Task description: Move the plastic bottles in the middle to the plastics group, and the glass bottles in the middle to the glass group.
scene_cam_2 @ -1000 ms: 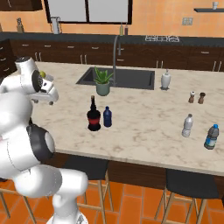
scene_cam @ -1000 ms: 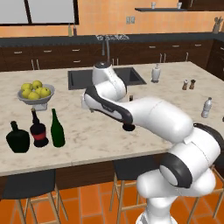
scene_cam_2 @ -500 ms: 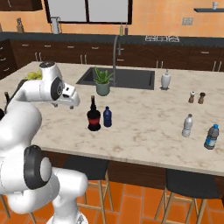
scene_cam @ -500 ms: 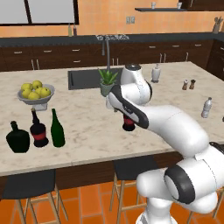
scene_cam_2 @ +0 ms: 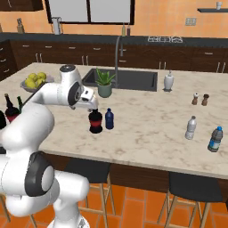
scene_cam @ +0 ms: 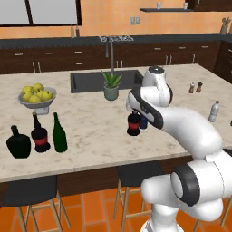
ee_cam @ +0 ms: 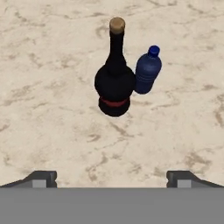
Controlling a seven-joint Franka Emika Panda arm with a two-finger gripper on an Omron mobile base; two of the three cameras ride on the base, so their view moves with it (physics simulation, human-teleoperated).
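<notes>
1. Desk [scene_cam: 99,136]: marbled island top; it lies well below the hand [ee_cam: 111,177], bare between the fingertips [ee_cam: 41,178].
2. Arm: it rises from the base, bends at the elbow and reaches over the middle of the desk; the wrist turns down so the hand looks at the bottles from above. In the left base view the arm's own body covers the hand.
3. Round dark bottle [ee_cam: 114,83]: red label, long neck, tan cap; upright, ahead of the hand and below it, not touched. In the left base view its neck is covered by the arm.
4. Small dark-blue bottle [ee_cam: 147,71]: upright, just beside the round dark bottle on its right in the hand view; whether they touch cannot be told. Largely covered by the arm in the left base view.
5. Hand: fingertips spread wide, nothing between them.
</notes>
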